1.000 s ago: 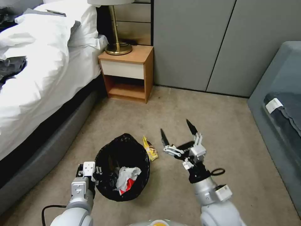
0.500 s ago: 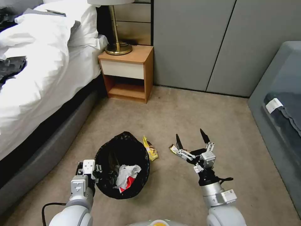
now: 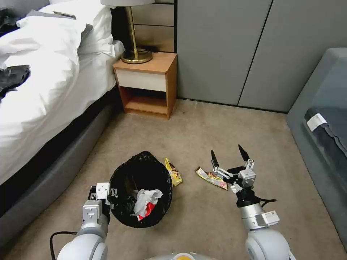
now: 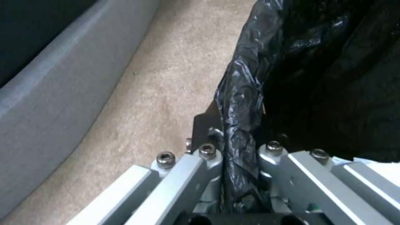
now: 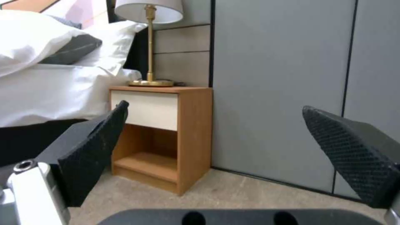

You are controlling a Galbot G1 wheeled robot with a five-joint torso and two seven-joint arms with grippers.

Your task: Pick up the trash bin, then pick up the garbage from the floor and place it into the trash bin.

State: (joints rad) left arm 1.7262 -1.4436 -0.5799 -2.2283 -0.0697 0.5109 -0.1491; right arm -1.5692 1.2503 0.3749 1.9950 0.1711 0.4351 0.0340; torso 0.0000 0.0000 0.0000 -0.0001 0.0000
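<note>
Two wrappers lie on the carpet [image 3: 202, 224] beside the bin [image 3: 141, 187]. The bin, lined with a black bag [image 4: 246, 93], stands on the floor near the bed [image 3: 43, 94], and contains white tissue [image 3: 148, 198] and a red-and-white carton [image 3: 145, 213].

Left claw [image 3: 108, 200]: positioned at the bin's near-left rim. The left wrist view shows the bag-covered rim running between the claw's two finger assemblies, which are clamped narrowly on it.

Right claw [image 3: 229, 159]: positioned to the right of the bin, above the carpet, with its black fingertips [image 3: 214, 158] pointing up and away from the robot. The jaws are spread wide and hold nothing. In the right wrist view, the two textured pads [image 5: 93, 153] stand well apart, with the nightstand [image 5: 160, 134] and lamp [image 5: 148, 40] visible between and beyond them.

Garbage positions:
- Yellow wrapper [image 3: 173, 171]: on the carpet, touching or just beside the bin's far-right edge.
- Second wrapper [image 3: 210, 177], yellow and red: flat on the carpet between the bin and the right claw, well lower than the claw's left finger linkage. The claw is not touching it.

Grey wall panels [image 3: 238, 50] close off the room behind, and a grey sofa [image 3: 321, 119] occupies the right edge.
</note>
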